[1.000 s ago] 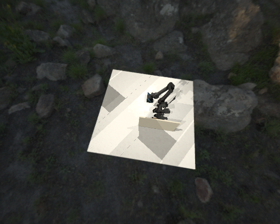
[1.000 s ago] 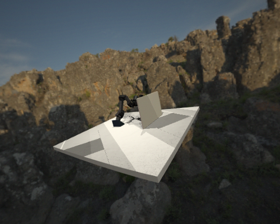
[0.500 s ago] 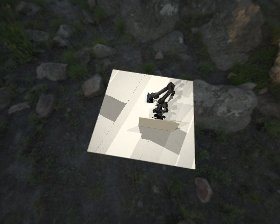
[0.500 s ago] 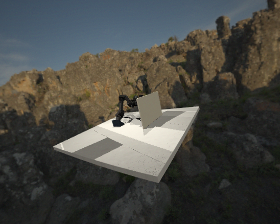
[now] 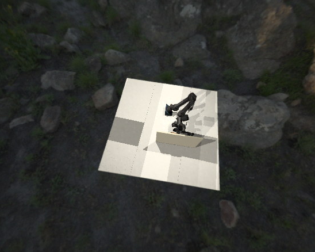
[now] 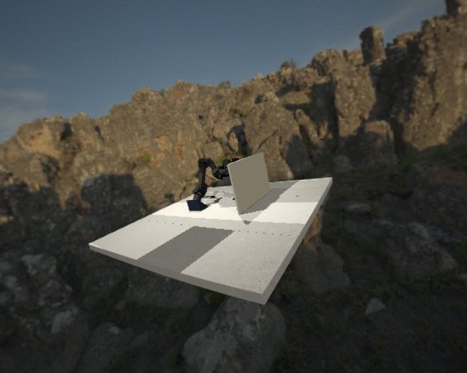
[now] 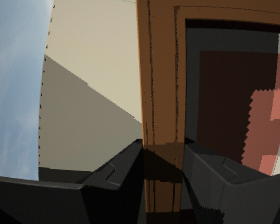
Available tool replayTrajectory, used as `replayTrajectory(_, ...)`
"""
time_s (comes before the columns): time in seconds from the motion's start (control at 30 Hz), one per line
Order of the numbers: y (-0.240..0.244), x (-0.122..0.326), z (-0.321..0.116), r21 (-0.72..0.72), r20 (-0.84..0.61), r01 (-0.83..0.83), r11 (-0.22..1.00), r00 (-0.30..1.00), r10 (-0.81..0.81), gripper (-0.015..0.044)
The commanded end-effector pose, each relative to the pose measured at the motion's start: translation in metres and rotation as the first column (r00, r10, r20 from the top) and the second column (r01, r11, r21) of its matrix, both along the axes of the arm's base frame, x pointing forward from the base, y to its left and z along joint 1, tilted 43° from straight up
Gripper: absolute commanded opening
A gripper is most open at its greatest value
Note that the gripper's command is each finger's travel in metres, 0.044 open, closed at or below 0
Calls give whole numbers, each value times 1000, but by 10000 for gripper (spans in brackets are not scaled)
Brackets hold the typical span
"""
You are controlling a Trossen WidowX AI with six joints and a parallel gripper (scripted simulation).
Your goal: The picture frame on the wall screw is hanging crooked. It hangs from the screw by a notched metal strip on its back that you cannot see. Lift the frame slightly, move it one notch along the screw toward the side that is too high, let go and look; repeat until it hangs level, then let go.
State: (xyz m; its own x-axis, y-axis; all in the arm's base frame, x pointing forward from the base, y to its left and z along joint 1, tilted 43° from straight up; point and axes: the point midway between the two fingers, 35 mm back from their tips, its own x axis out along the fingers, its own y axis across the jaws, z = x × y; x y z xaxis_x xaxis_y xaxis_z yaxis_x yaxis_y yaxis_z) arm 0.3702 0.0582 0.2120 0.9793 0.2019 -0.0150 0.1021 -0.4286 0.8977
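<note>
The picture frame (image 7: 160, 75) has a brown wooden rim around a picture (image 7: 223, 100) in dark grey, dark red and salmon. Its left side bar stands nearly upright in the wrist view, and the top bar's inner edge slopes very slightly down to the right. My gripper (image 7: 161, 145) is shut on this side bar, one black finger on each side. In the top view only a thin orange sliver of the frame shows beside the wall panel. In the exterior view the panel hides the frame and the fingers. The screw and the notched strip are hidden. Whether the whole frame is level cannot be told.
The beige wall panel (image 5: 177, 140) (image 6: 250, 183) (image 7: 91, 95) stands upright on the white slab (image 5: 156, 170) (image 6: 249, 278). The black arm (image 5: 185, 109) (image 6: 203, 175) reaches to its front side. A dark blue wedge (image 5: 168, 110) (image 6: 196, 206) is at the arm's foot on the slab.
</note>
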Motion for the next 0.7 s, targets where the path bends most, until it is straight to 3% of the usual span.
replayTrajectory(0.0, -1, 0, 0, 2, 5, 10, 1000, 1000, -10, 0)
replayTrajectory(0.67, 1, 0, -4, 0, 4, 6, 1000, 1000, -6, 0)
